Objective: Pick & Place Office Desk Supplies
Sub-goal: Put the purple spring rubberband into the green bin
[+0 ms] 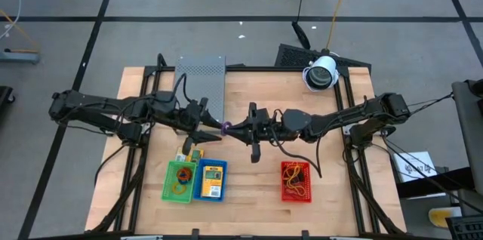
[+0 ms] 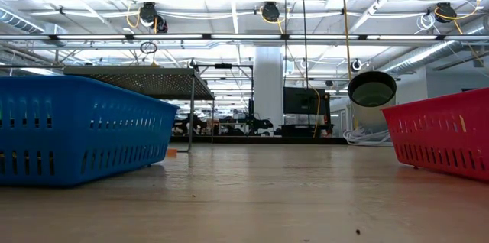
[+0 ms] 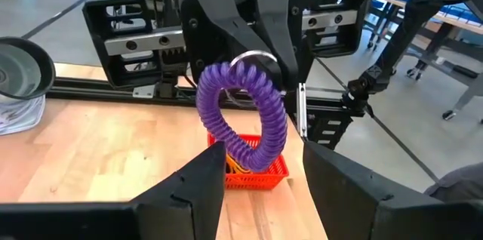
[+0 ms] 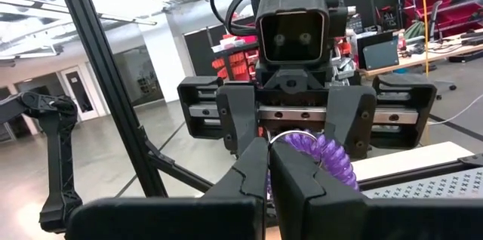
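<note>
Purple coiled loop (image 3: 243, 116) with metal ring, between both grippers.

you see a pale, matt wooden desk (image 1: 249, 89), slotted plastic baskets (image 1: 296, 182), a perforated grey metal box (image 1: 201, 74), and a ribbed purple coil (image 3: 245, 115).

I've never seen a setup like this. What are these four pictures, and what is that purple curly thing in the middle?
Two robot arms work over a wooden table. One picture looks down from above, one looks level across the tabletop, and two come from cameras on the arms' wrists. On the table sit a green basket, a blue basket, a red basket and a grey perforated box. The right gripper is shut on a purple coiled loop. The left gripper faces it, open.
</note>
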You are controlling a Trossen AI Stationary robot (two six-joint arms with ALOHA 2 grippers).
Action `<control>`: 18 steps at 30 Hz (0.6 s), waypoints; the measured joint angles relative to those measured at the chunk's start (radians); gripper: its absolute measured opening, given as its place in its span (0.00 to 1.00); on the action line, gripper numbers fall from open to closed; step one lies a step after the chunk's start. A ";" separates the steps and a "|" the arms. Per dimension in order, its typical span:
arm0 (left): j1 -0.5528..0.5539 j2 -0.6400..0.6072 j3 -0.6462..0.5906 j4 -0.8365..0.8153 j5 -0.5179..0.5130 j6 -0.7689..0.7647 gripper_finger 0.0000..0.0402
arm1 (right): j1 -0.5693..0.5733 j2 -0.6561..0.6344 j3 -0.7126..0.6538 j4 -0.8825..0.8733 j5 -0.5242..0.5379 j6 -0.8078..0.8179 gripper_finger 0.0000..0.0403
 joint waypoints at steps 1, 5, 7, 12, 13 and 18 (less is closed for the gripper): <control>0.000 0.000 0.000 0.000 -0.003 0.000 0.46 | 0.000 0.000 0.000 0.002 0.000 0.000 0.00; 0.000 0.000 0.000 0.002 -0.028 0.001 0.37 | 0.000 0.000 0.000 0.003 0.001 -0.001 0.00; 0.000 0.000 0.000 0.018 -0.028 0.004 0.31 | 0.000 0.000 0.000 0.003 0.002 -0.008 0.00; 0.000 0.010 0.000 0.065 -0.016 0.016 0.12 | 0.000 0.000 0.000 0.003 0.005 -0.015 0.00; -0.001 0.011 -0.001 0.065 -0.015 0.019 0.08 | 0.000 0.000 0.000 0.003 0.005 -0.015 0.00; -0.001 0.023 -0.001 0.083 0.003 -0.001 0.04 | 0.000 -0.002 0.000 0.007 0.006 -0.018 0.00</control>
